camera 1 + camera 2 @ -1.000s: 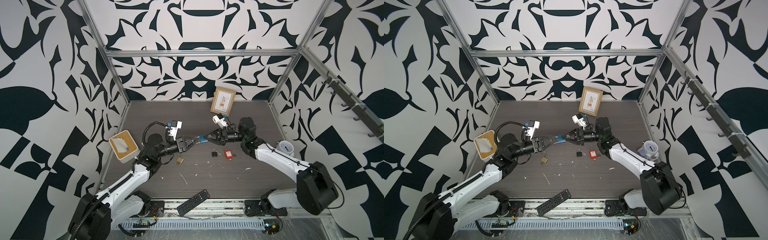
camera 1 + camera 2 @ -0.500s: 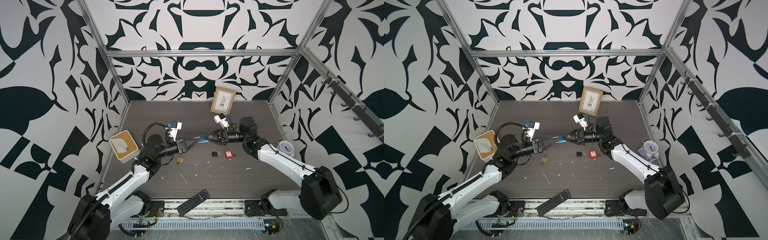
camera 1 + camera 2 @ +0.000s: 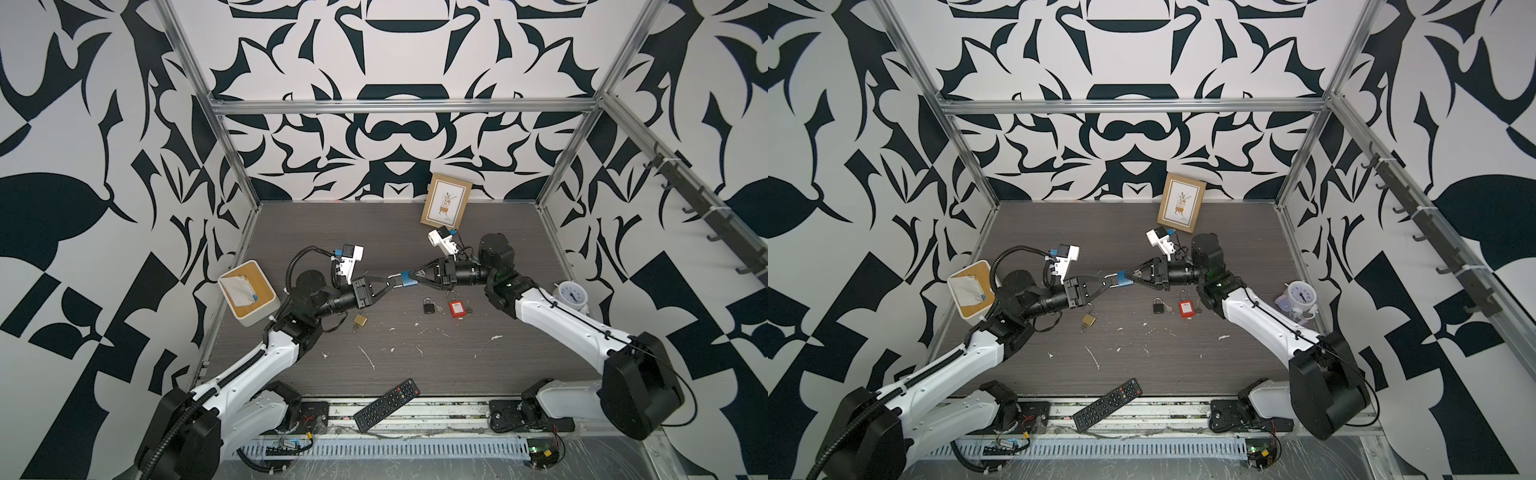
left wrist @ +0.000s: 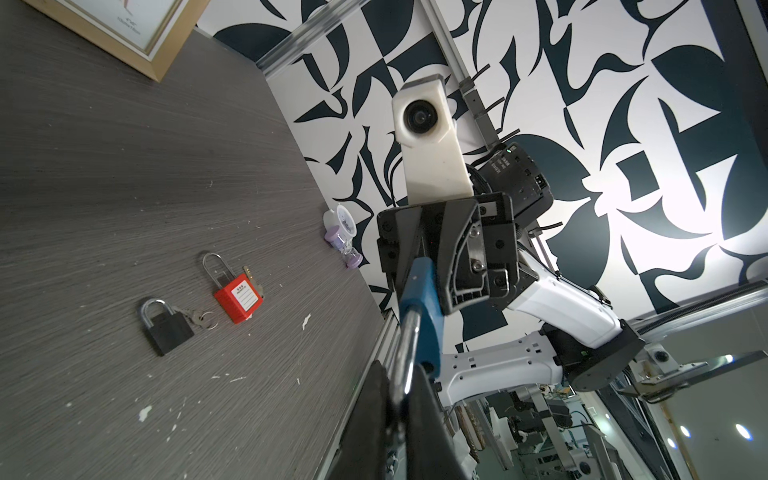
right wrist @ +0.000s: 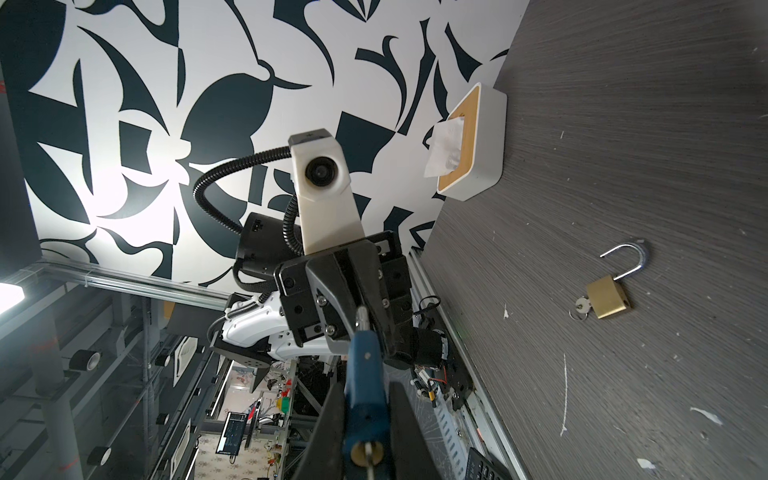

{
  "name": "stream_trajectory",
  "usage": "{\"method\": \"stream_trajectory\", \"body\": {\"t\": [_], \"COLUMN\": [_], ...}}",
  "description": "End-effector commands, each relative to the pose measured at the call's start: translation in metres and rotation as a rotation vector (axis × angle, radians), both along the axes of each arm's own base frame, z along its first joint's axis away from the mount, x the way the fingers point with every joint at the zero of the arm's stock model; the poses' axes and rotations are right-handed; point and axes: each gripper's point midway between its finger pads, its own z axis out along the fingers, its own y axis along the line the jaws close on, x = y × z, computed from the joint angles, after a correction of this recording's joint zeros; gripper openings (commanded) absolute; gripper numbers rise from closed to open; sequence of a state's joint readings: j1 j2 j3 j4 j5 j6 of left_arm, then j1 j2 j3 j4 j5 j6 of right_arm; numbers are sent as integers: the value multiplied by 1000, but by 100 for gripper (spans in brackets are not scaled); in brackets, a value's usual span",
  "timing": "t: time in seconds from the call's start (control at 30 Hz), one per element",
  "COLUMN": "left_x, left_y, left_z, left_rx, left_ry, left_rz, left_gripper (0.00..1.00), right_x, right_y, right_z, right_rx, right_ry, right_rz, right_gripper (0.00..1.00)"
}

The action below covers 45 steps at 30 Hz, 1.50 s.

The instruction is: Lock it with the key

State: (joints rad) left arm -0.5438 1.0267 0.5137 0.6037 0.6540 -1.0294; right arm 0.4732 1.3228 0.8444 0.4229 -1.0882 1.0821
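Observation:
A blue padlock hangs in the air between both arms, above the middle of the table. My right gripper is shut on its blue body. A key sticks in the brass keyhole at the body's end. My left gripper is shut on the padlock's silver shackle, reaching in from the opposite side. The two grippers meet tip to tip.
On the table lie a black padlock with keys, a red padlock and a brass padlock with its shackle open. A tissue box stands left, a picture frame at the back, a clock right, a remote in front.
My left gripper's fingers have closed onto the shackle. The right gripper keeps its hold on the blue body and has shifted only slightly.

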Motion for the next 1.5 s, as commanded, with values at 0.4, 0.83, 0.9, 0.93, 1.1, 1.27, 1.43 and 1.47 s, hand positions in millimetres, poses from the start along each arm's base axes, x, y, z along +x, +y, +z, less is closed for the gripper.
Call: {"method": "stream_trajectory", "body": {"t": [0.4,0.83,0.9,0.93,1.1,1.27,1.43,1.47], "left_x": [-1,2,3,3,8,11,14,14], "left_y": [-2,-5,-6,-6,-6,-6,-9,-10], "left_z": [27,30,29,29,23,19,19,20], "left_rx": [-92,-120,-122,-124,-111,-95,-90,-90], "left_ry": [-18,23,27,28,44,49,47,45], "left_rz": [-13,-25,-27,-27,-7,5,0,-3], "left_gripper": [0,0,0,0,0,0,0,0], "right_x": [-3,-12,-13,-14,-17,-23,-28,-28], "right_y": [-3,-5,-5,-5,-2,6,15,17], "right_z": [20,7,7,7,10,8,3,2], "right_rx": [32,-35,-35,-37,-29,-33,-37,-42], "right_ry": [-112,-177,-185,-186,-188,-180,-172,-173], "right_rz": [-19,-20,-19,-22,-20,-8,9,9], "right_gripper": [0,0,0,0,0,0,0,0]}}
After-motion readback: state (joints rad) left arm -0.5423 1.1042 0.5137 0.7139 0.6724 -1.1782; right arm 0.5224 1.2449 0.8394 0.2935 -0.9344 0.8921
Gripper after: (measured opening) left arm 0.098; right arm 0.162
